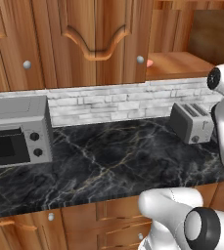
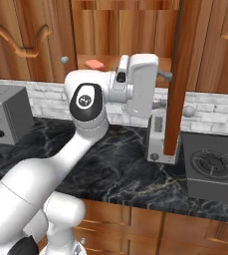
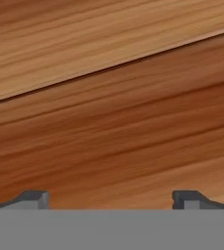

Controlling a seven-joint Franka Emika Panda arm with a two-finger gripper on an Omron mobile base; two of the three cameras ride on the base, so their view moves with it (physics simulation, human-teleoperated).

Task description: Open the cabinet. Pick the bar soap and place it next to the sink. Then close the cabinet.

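Observation:
The cabinet [image 2: 125,30] stands open, its right door [image 2: 177,74] swung out edge-on towards me. On its wooden shelf [image 1: 179,63] lies the pink bar soap [image 2: 94,64], which peeks out past the closed door's edge as the bar soap [image 1: 150,62]. My gripper [image 2: 163,89] is open and empty, level with the shelf and right beside the open door, to the right of the soap. Seen from the hand, the gripper [image 3: 111,200] faces wood grain at close range, fingertips [image 3: 35,199] wide apart. The sink is out of view.
A grey toaster [image 1: 191,122] sits on the black marble counter [image 1: 118,161] below the open cabinet. A grey microwave [image 1: 15,134] stands at the left, and a stove burner [image 2: 212,167] lies to the right. Closed cabinet doors [image 1: 84,44] with silver knobs hang to the left.

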